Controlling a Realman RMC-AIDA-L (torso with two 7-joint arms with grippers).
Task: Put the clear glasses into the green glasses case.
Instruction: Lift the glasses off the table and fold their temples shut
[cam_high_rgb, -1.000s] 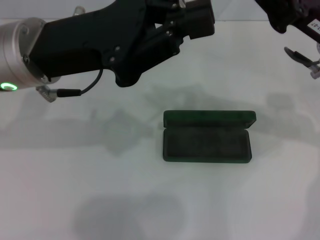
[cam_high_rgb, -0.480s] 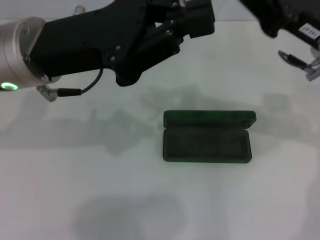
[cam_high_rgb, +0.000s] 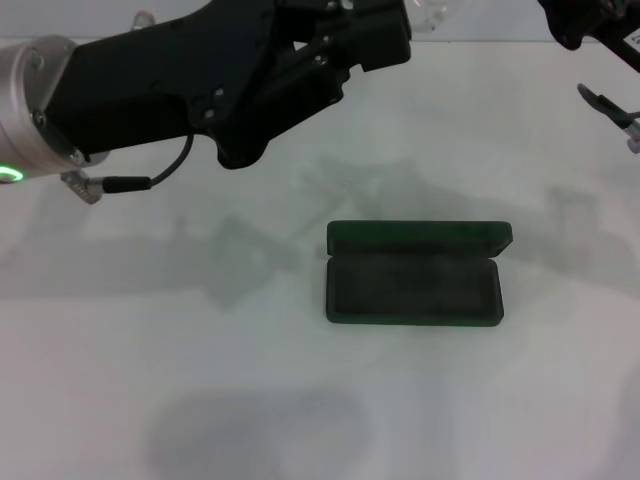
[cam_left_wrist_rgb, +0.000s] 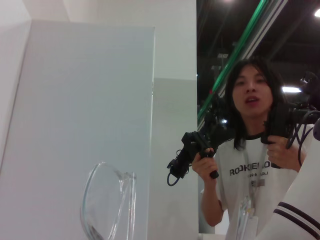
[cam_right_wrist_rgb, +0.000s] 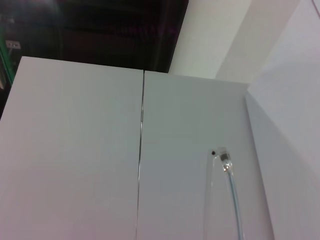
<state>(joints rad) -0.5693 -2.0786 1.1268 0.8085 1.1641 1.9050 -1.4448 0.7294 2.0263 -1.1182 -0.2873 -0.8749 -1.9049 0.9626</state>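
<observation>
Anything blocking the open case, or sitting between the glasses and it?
Nothing visible. The green glasses case lies open on the table, its tray bare. The clear glasses are held high near the left claw, with only bare table below.

Green glasses case (cam_high_rgb: 414, 273): one, open
Clear glasses (cam_left_wrist_rgb: 107, 205): one pair
Robot arms: two
Person (cam_left_wrist_rgb: 250, 160): one

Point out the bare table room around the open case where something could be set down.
The white table lies bare nearer the robot than the green glasses case, and on both sides of it. The case's own lined tray is empty too. Beyond the case it is tighter overhead: the left arm hangs there, with the right gripper at the far right edge.
</observation>
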